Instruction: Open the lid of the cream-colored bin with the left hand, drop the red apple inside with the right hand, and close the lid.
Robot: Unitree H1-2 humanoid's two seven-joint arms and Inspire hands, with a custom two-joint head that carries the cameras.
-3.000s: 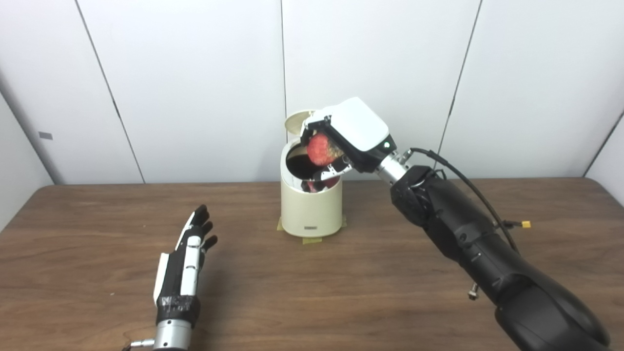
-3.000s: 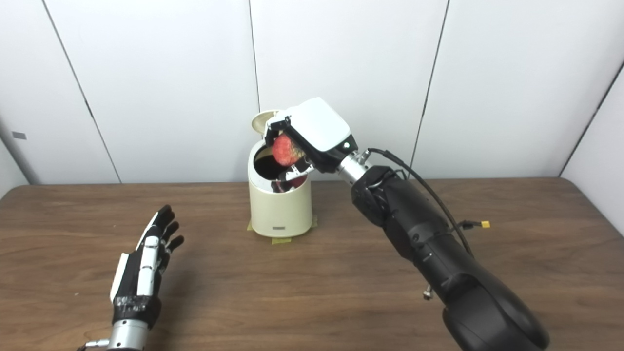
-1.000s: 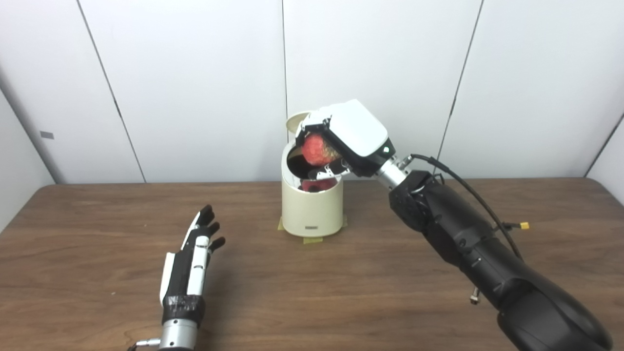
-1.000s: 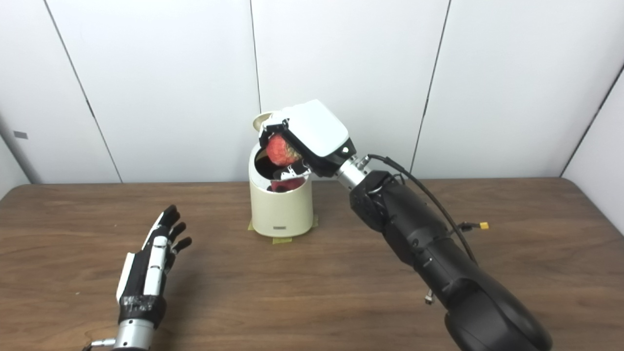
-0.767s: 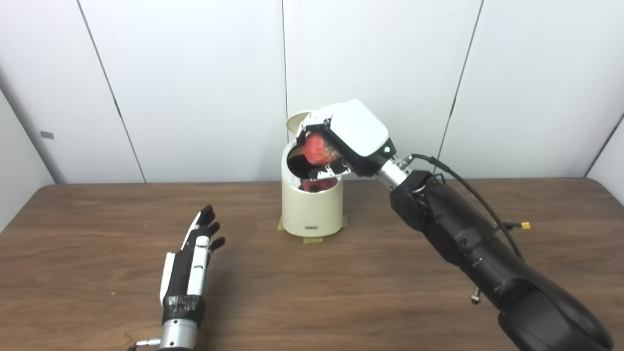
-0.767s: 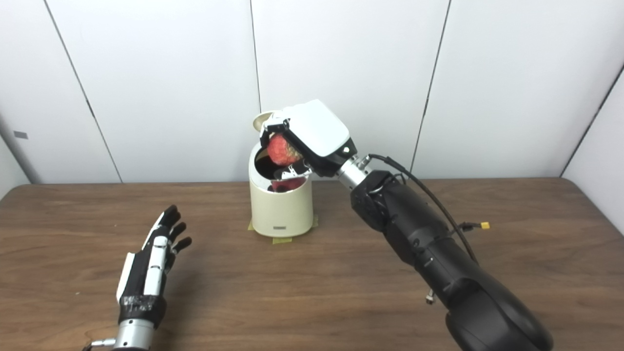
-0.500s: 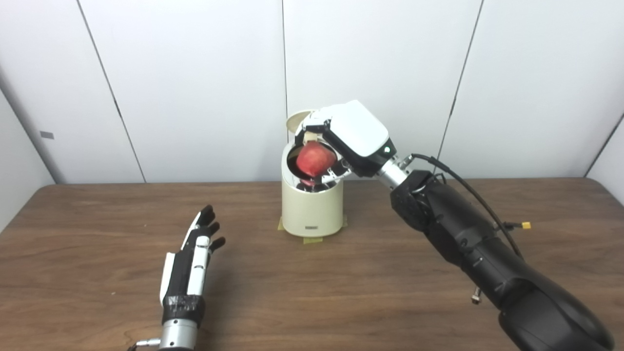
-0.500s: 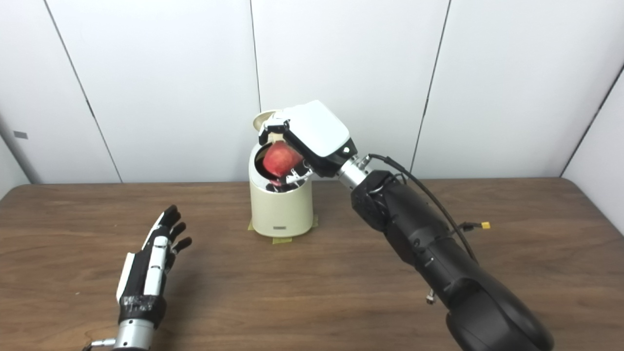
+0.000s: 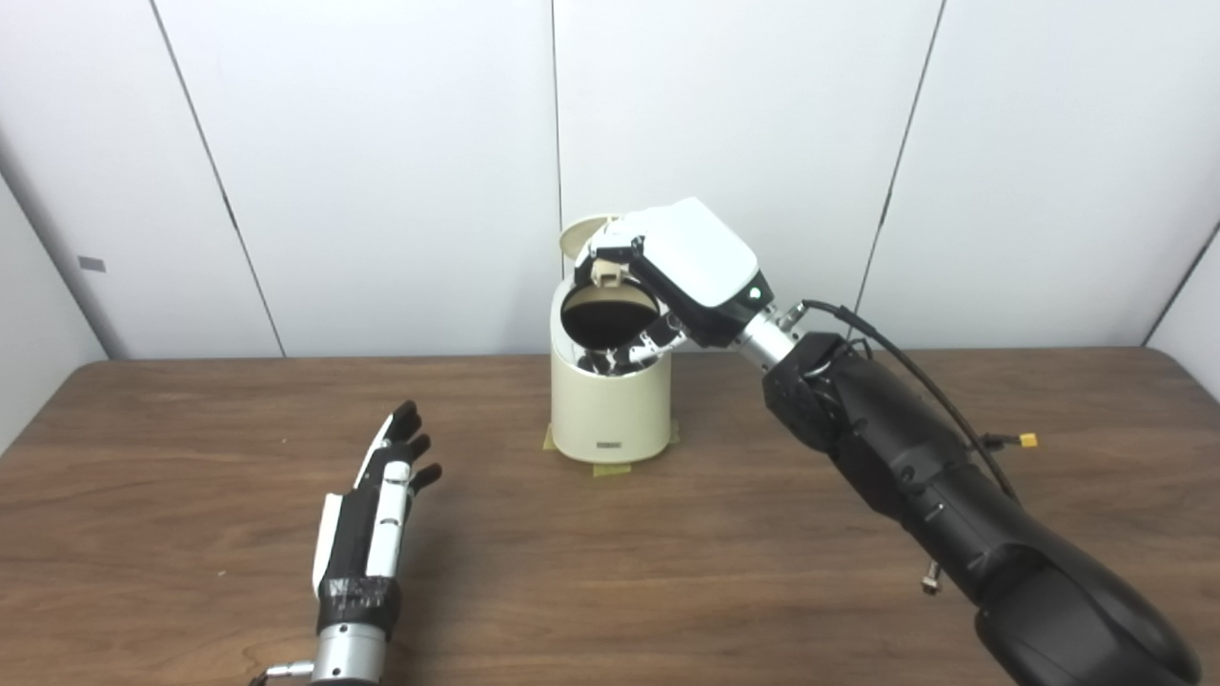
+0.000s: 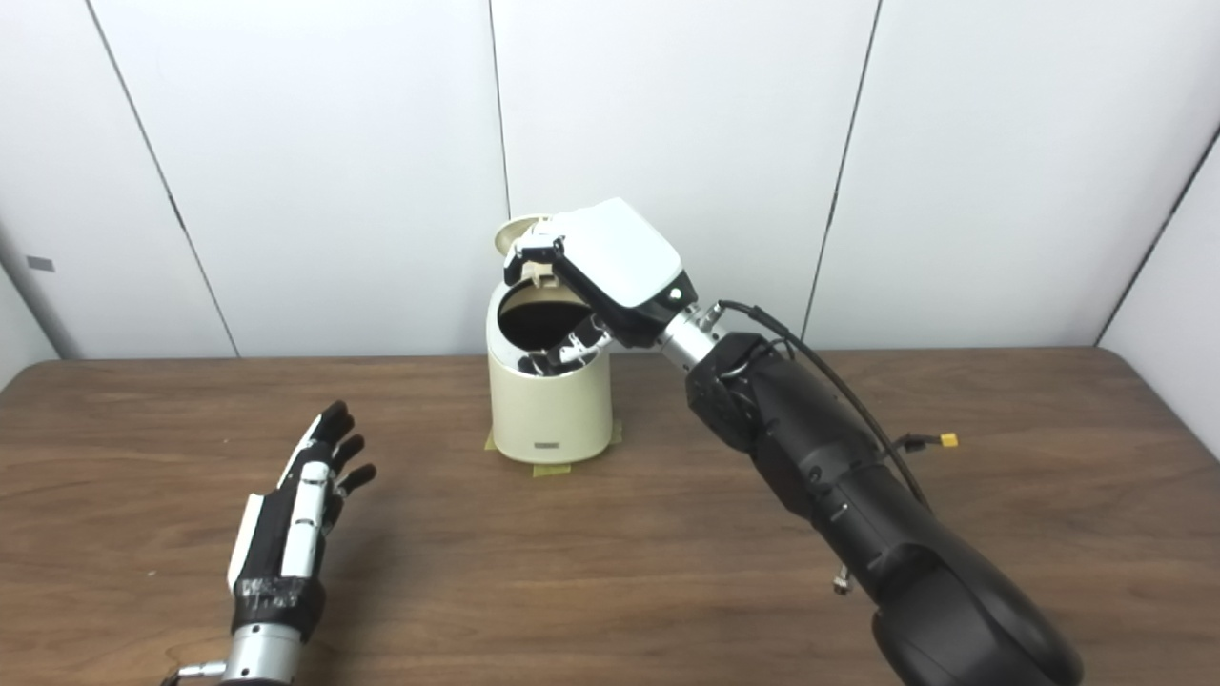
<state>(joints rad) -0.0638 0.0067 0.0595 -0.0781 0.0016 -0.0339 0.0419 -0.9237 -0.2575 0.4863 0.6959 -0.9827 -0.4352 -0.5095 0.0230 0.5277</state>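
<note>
The cream-colored bin (image 9: pixel 608 410) stands at the back middle of the table with its lid (image 9: pixel 579 236) tipped up behind the dark opening. My right hand (image 9: pixel 681 267) hovers over the bin's mouth, fingers apart and holding nothing. The red apple is out of sight; only the dark inside of the bin shows. My left hand (image 9: pixel 372 514) lies low over the table at the front left, palm sideways and fingers straight, well away from the bin.
The brown wooden table (image 9: pixel 610 572) runs to white wall panels behind the bin. Yellow tape bits (image 9: pixel 610 469) mark the bin's foot. A cable with an orange plug (image 9: pixel 1025 440) hangs from my right forearm.
The right hand let go of the apple: it was gripped above the opening, then dropped into the mouth, and now it is gone from view. The left hand stayed almost still.
</note>
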